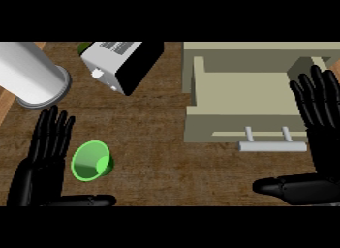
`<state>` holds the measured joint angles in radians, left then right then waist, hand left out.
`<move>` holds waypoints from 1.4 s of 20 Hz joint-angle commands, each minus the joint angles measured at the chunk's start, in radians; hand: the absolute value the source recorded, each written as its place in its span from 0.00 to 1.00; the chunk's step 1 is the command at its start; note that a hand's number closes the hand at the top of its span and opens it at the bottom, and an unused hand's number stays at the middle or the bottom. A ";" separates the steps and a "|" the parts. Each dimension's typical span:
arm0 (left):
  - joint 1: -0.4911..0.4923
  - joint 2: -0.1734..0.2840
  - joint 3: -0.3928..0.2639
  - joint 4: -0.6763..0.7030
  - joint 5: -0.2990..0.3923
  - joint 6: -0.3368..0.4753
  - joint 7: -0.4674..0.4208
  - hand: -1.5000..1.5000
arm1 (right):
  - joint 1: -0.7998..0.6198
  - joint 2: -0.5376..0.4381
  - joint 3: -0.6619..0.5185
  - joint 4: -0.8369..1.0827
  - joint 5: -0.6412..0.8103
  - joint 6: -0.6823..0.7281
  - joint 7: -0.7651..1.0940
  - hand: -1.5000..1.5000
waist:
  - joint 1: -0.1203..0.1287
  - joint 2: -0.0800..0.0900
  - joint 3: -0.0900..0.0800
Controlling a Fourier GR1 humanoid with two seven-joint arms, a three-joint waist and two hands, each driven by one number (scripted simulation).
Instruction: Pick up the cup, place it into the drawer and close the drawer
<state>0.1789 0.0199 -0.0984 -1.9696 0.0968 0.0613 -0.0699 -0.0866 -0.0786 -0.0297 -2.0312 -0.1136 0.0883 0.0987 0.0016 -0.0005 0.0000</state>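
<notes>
A green cup [92, 161] stands upright on the wooden counter at the lower left, its mouth facing up. My left hand [45, 155] stands just left of it, open, fingers straight and pointing away, thumb low beneath the cup, not touching it. The beige drawer [201, 123] is pulled open at the upper right, its inside bare, with a pale bar handle [272, 145] on its front. My right hand [328, 131] is open at the right edge, fingers straight over the drawer's right side, thumb pointing left below the handle.
A white and black toaster [118, 63] sits at the top middle. A large white cylinder [25, 75] stands at the upper left. A small dark green thing [83, 47] peeks out behind the toaster. Bare counter lies between cup and drawer.
</notes>
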 commanded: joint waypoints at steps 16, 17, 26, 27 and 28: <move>0.014 0.028 0.159 0.433 0.036 -0.098 -0.297 0.00 | -0.068 -0.021 -0.036 -0.004 -0.039 0.014 0.059 0.00 | 0.000 0.001 0.000; 0.000 0.000 0.133 0.471 0.002 -0.081 -0.340 0.00 | 0.020 0.018 0.036 -0.083 0.026 -0.017 0.073 0.00 | -0.003 0.000 0.000; 0.033 0.036 0.179 0.514 0.025 -0.129 -0.370 0.00 | 0.014 -0.020 -0.014 -0.147 -0.051 0.017 0.144 0.00 | -0.002 -0.001 0.000; -0.009 0.042 0.192 0.576 0.028 -0.139 -0.384 0.00 | -0.030 0.005 -0.009 0.065 0.007 0.030 -0.028 0.00 | 0.001 0.001 0.000; -0.040 0.020 0.186 0.615 0.021 -0.119 -0.393 0.00 | -0.111 -0.030 -0.048 0.008 -0.037 0.003 0.111 0.00 | 0.000 0.000 0.000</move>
<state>0.1670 0.0516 0.0812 -1.4280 0.1209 -0.0572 -0.4297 -0.1195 -0.0876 -0.0494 -2.0446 -0.1351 0.1060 0.1495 0.0011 -0.0002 0.0000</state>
